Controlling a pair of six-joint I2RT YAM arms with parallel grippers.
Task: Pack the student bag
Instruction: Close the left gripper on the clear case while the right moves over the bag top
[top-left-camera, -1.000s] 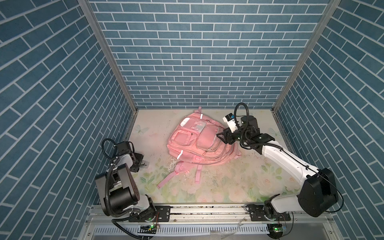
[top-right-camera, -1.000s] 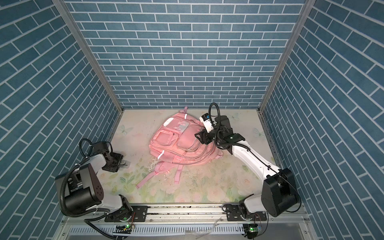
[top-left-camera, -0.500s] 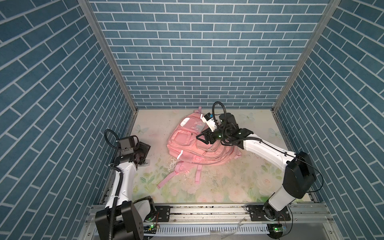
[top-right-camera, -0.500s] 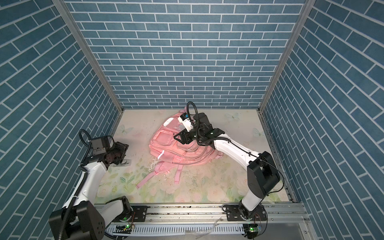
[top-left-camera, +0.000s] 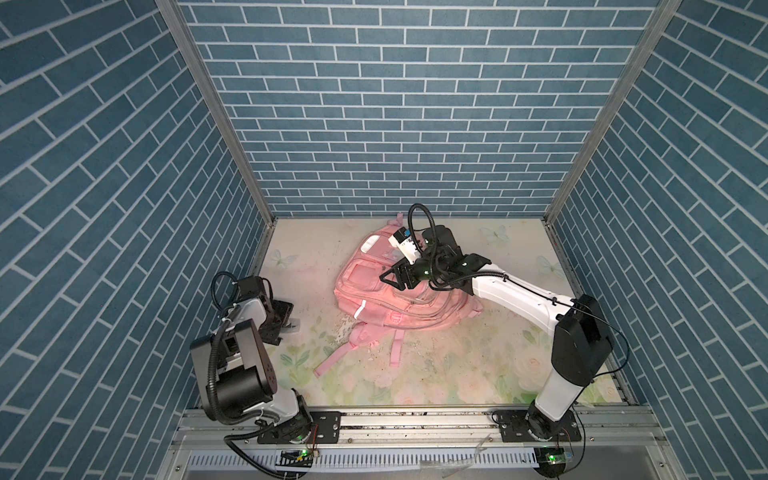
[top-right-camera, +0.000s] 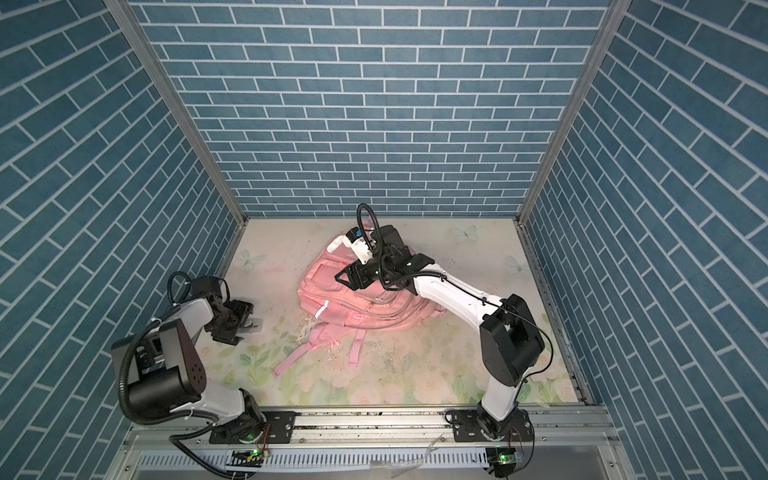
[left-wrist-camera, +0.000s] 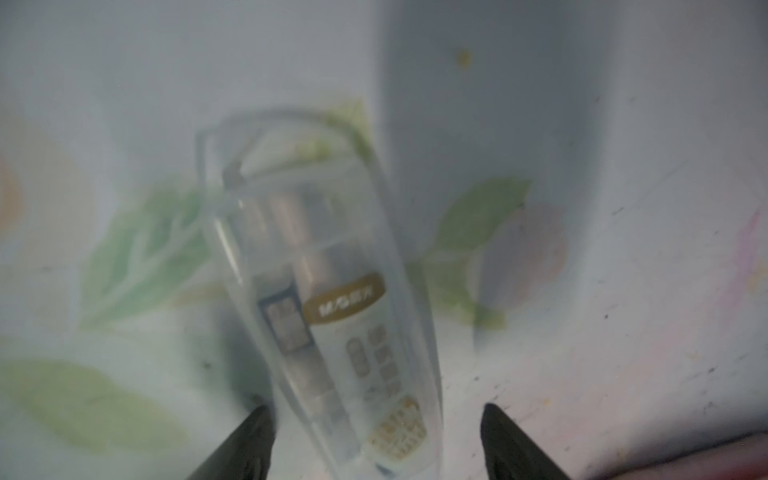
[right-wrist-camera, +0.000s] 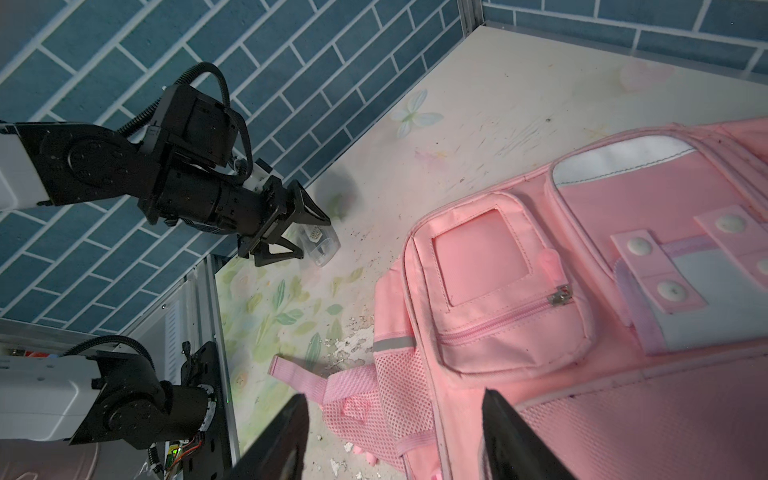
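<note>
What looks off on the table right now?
The flowered table cover is damaged beside the pink bag: white flakes lie scattered near the bag's loose straps, where the surface looks chipped. Dark specks dot the cover too. Nothing else stands out.

Pale worktop (top-left-camera: 478, 374) printed with flowers and butterflies. Lying flat toward the far edge, about mid-width: pink student bag (top-left-camera: 374, 291). Scattered just before it: white flakes (top-left-camera: 345, 330). Near the left edge: a clear case (top-left-camera: 293, 325).
</note>
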